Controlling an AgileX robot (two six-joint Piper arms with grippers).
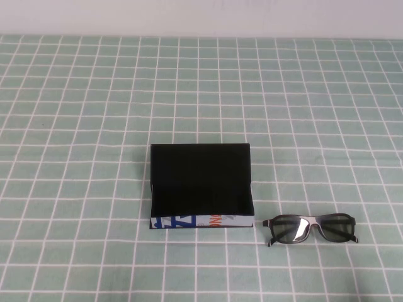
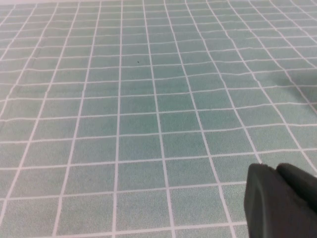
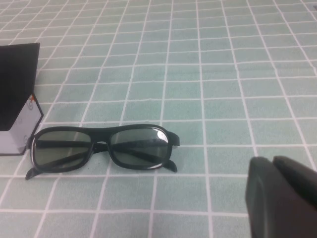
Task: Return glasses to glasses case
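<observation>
You see matte black, rounded fingers on the left gripper [image 2: 282,201] and the right gripper [image 3: 282,196].

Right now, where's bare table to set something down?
Bare cloth lies left of and behind the case, and right beyond the glasses. Tight only between case and glasses. Left hand and right hand sit low, off the high view.
</observation>
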